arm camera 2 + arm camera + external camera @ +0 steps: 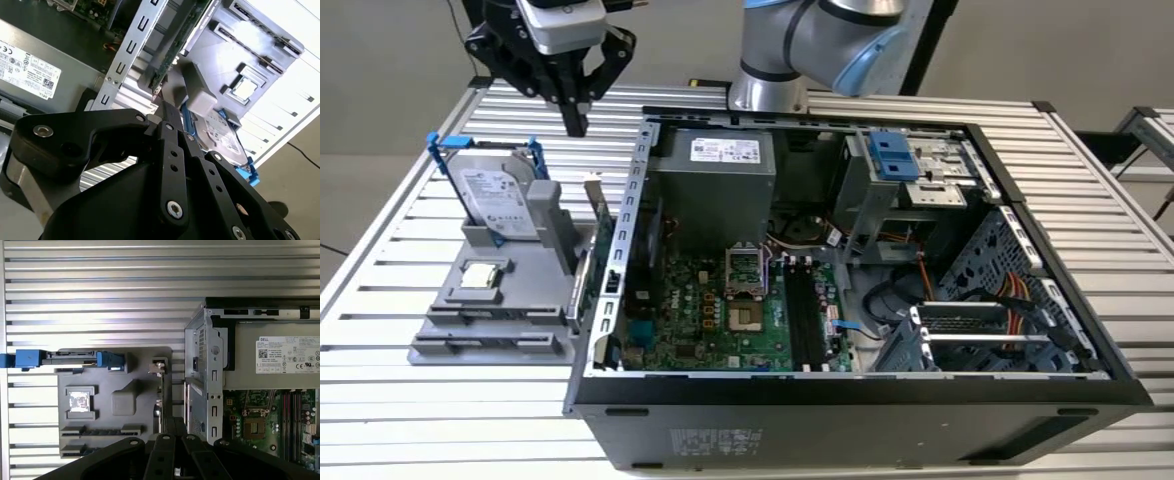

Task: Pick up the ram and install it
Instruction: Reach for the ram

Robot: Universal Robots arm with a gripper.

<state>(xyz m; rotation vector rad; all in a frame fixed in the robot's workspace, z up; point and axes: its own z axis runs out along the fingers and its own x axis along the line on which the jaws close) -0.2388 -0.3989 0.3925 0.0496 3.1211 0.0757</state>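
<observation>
Here my gripper [574,120] hangs empty, fingers pressed together. In the exterior view the ram [598,205] sits in the low slots at the front of the gray holder [520,292], untouched.

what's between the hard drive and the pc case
An expansion card, standing on edge in the gray holder close to the case, and a gray block nearer the drive, as the exterior view shows.

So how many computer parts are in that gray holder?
5: the hard drive standing at one end, the CPU chip lying flat, two ram sticks in the low slots, and an expansion card upright beside the computer case. None looks hidden.
</observation>
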